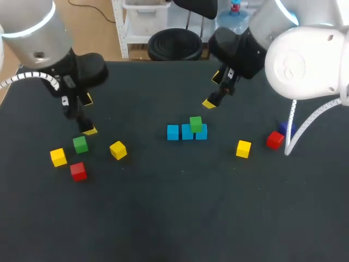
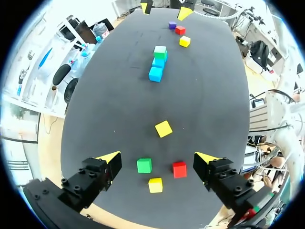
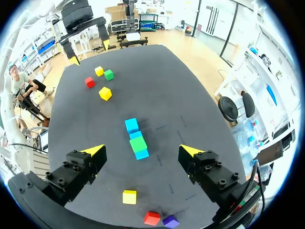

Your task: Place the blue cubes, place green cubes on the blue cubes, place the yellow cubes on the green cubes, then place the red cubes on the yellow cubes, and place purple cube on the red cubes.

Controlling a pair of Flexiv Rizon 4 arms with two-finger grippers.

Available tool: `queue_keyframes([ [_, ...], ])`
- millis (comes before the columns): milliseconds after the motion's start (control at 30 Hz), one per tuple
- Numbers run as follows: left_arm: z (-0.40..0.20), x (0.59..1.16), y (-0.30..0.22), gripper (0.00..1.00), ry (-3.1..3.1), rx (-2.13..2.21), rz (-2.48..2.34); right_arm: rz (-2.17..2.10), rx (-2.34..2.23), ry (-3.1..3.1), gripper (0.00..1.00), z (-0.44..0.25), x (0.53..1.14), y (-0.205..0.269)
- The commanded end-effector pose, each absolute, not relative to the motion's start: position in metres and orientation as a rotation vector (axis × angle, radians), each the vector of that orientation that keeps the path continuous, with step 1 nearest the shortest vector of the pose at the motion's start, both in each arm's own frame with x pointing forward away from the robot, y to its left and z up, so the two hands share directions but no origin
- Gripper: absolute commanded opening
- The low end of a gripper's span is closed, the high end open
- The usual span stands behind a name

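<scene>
In the head view, our left gripper is at middle left and our right gripper at upper centre. Both are spread wide and hold nothing. At the frame's centre lies the row of three blue cubes, with the stacked green cube on its right part. At lower left sit the loose green cube, a red cube and two yellow cubes.

At right, the purple cube is half hidden behind our right arm's cable. The right wrist view shows it whole, just beside the other red cube and near the lone yellow cube.

Only the left wrist view shows the loose green cube and the red cube framed between our left fingers, touching neither.
</scene>
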State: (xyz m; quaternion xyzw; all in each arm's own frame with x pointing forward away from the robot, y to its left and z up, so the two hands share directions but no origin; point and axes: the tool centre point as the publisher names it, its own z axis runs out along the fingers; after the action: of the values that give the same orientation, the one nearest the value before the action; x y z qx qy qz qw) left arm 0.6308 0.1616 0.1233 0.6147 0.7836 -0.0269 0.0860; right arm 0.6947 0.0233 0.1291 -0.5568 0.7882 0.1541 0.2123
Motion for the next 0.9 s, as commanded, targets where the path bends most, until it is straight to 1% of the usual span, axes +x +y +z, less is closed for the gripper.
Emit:
queue_keyframes([
  [33, 0.123, 0.631, 0.163, 1.00, 2.332, 1.832, -0.082, 0.424, -1.542, 2.189, 1.00, 0.130, 0.693, 0.023],
  [167, 0.123, 0.631, 0.163, 1.00, 2.332, 1.832, -0.082, 0.424, -1.542, 2.189, 1.00, 0.130, 0.693, 0.023],
  [300, 0.101, 0.627, 0.156, 1.00, 2.346, 1.900, -0.088, 0.424, -1.542, 2.189, 1.00, 0.130, 0.693, 0.023],
  [700, 0.098, 0.615, 0.224, 1.00, 2.495, 1.837, 0.058, 0.424, -1.542, 2.189, 1.00, 0.130, 0.693, 0.023],
  [800, 0.090, 0.613, 0.230, 1.00, 2.520, 1.808, 0.082, 0.424, -1.542, 2.189, 1.00, 0.130, 0.693, 0.023],
  [900, 0.081, 0.610, 0.224, 1.00, 2.522, 1.804, 0.070, 0.424, -1.542, 2.189, 1.00, 0.130, 0.693, 0.023],
])
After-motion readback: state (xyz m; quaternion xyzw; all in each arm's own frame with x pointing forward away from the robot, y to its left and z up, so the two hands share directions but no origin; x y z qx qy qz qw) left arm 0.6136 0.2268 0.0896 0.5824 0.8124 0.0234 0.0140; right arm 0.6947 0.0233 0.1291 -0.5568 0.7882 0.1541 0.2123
